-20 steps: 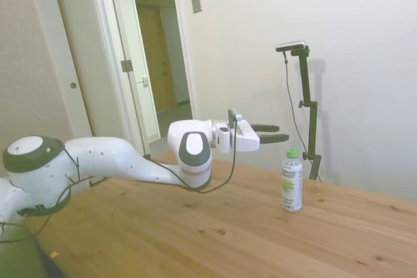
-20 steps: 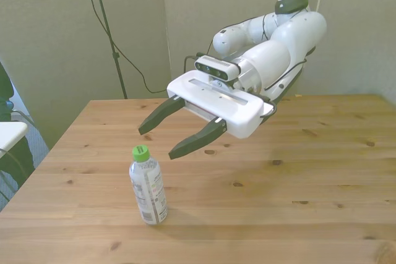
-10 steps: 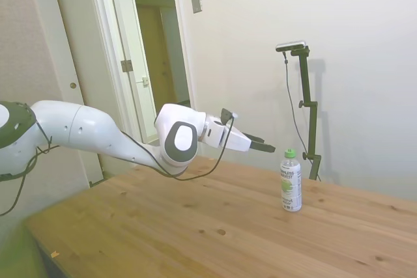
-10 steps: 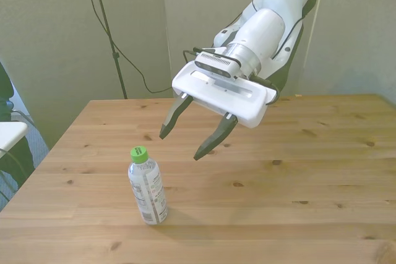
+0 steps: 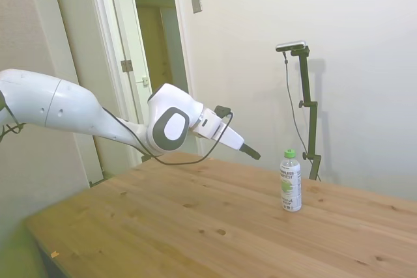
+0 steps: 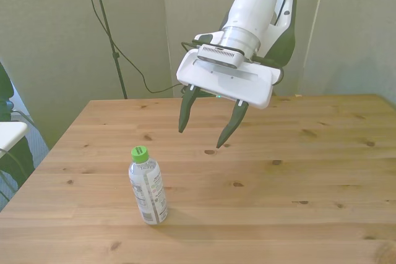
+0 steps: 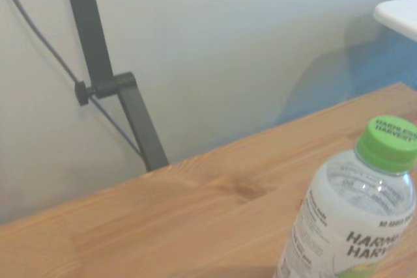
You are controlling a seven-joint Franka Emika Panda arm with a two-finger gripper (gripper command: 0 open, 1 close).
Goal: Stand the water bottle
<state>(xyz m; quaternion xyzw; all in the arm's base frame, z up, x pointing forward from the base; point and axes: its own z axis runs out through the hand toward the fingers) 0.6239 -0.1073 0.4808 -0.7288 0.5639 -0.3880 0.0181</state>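
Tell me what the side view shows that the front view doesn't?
Only the side view shows an open doorway behind the arm and a plate on the wall. Only the front view shows both fingers spread open, pointing down over the table. Both show the water bottle standing upright with its green cap on top, and the gripper in the air, apart from it.

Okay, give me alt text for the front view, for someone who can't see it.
A small clear water bottle with a green cap stands upright on a wooden table, near the front view's left. The white arm's gripper hangs open above the table behind the bottle, fingers pointing down, touching nothing.
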